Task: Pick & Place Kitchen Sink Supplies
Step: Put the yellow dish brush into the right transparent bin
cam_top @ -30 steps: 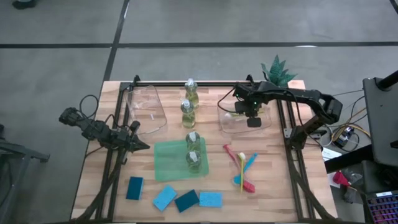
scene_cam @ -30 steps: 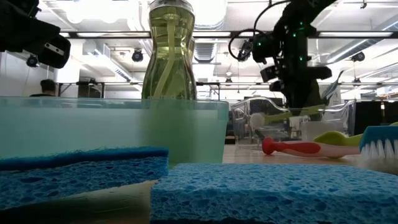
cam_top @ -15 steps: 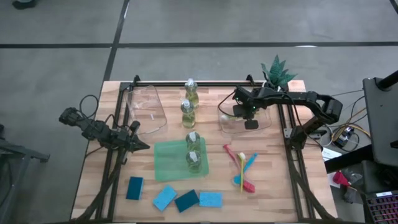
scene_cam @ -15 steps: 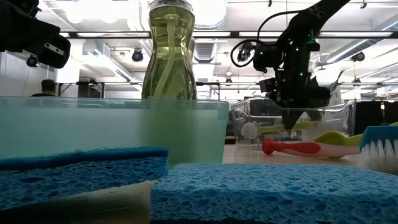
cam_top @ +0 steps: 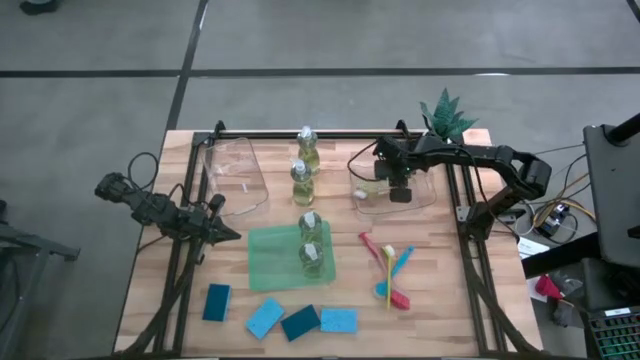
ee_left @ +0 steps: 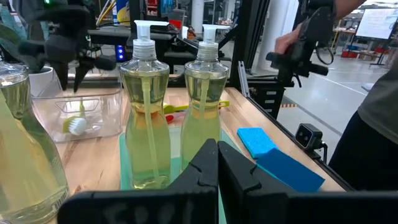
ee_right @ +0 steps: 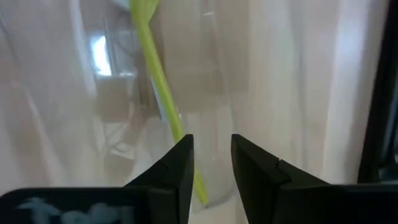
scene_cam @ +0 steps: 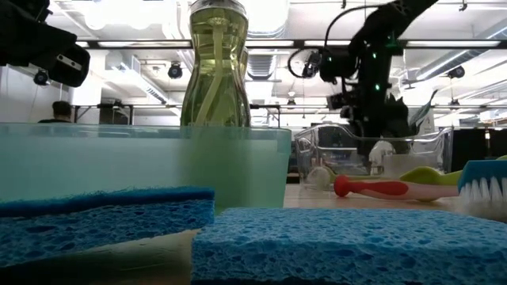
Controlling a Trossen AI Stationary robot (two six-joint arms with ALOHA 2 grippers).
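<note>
Right gripper (cam_top: 397, 192) has parted its fingers since a moment ago, hovering over the clear plastic bin (cam_top: 362, 200), thin yellow-green brush (ee_right: 163, 99) apparently released inside it; left gripper (cam_top: 232, 235) shut, empty, at table's left

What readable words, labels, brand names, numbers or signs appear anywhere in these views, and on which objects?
None can be read.
Clear pump bottles of yellowish liquid: no label visible.
Blue rectangular sponges: no print.
White board in the room behind the table: markings too blurred to read.
</note>
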